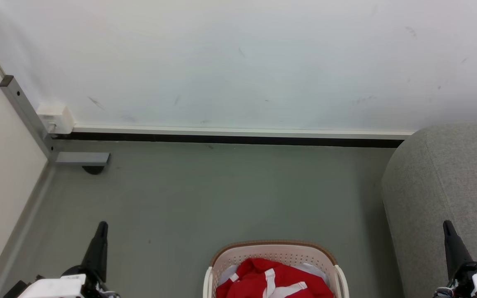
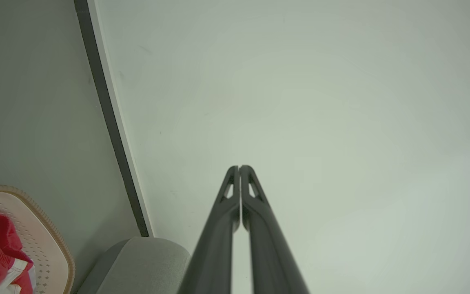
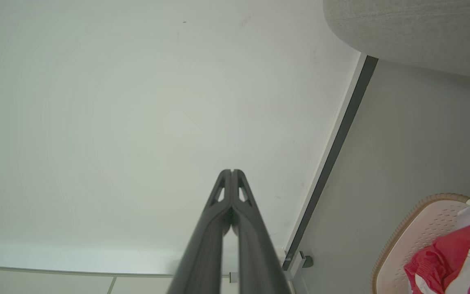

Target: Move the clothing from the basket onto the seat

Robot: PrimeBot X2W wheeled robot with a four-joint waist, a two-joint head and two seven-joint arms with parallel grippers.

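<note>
Left pincer (image 2: 239, 168): clenched, nothing in it. We see two long, dark, matte fingers (image 2: 214, 245) pressed flat together, the tips tapered, with small triangular cut-outs just behind them. Right pincer (image 3: 231, 171): same build, also clenched and empty, tips meeting in a narrow point. In the head view both read as slim black spikes rising from white wrist housings, one on each side of the basket (image 1: 271, 242) and both well apart from it.

Basket: cream-white plastic with rounded corners, rows of small holes in the wall, a woven-looking brown rim and pale side handles. It sits on the floor (image 1: 222, 194) between the two pincers.

Clothing (image 1: 259, 277): in the basket. It is bright red soft fabric, bunched and creased, with white stripes. It lies on top of a pale sheet (image 1: 229, 275) whose edges show on either side of the red. All the red we see is inside the rim.

Seat (image 1: 449, 182): right of the basket, with a strip of floor between them. It is light grey with a coarse woven upholstery, a big block with a rounded edge. The right pincer's spike overlaps its front.

Floor: smooth, matte grey-green, with a few dark specks.

Beyond the basket is a smooth white wall (image 1: 238, 62) with faint scuffs. At its base runs a black skirting strip (image 1: 230, 138) with a pale ledge on top.

Far left of the basket, in the corner, stands a square grey metal post (image 1: 19, 103) with a flat foot. A small white box (image 1: 55, 118) sits beside it against the wall.
</note>
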